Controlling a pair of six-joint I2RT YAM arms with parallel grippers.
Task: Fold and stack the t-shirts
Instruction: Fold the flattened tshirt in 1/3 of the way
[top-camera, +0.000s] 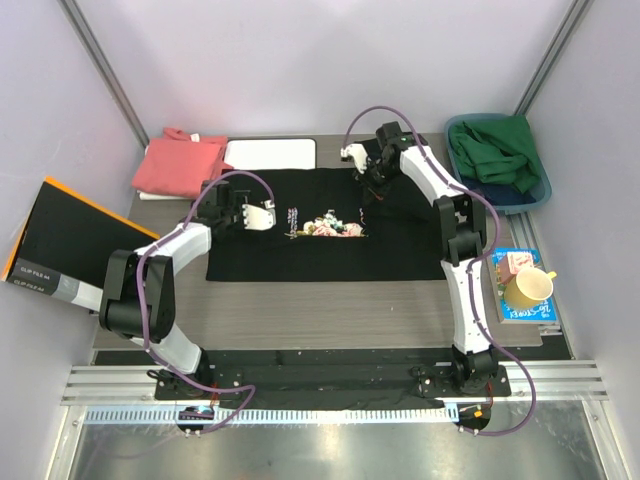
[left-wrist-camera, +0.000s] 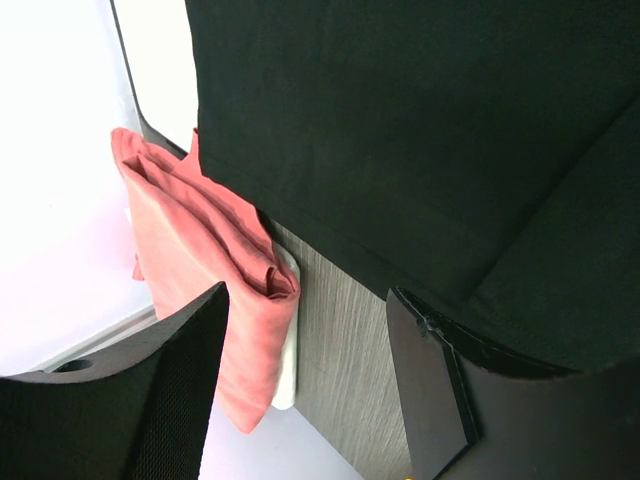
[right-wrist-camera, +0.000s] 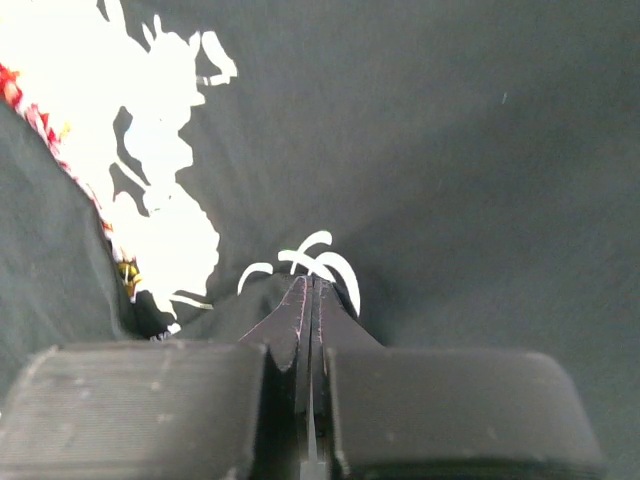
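Note:
The black t-shirt lies flat across the middle of the table, its flower print and white lettering facing up. It also fills the right wrist view. My right gripper is over the shirt's middle, shut, its tips pinching a small raised fold of black cloth beside the white print. My left gripper is open at the shirt's left edge, with bare table between its fingers. The salmon-pink t-shirt lies folded at the far left.
A white board lies behind the black shirt. A flat black box with an orange edge leans off the left side. A blue basket with green cloth stands at the far right. A yellow cup sits on a book at the right edge.

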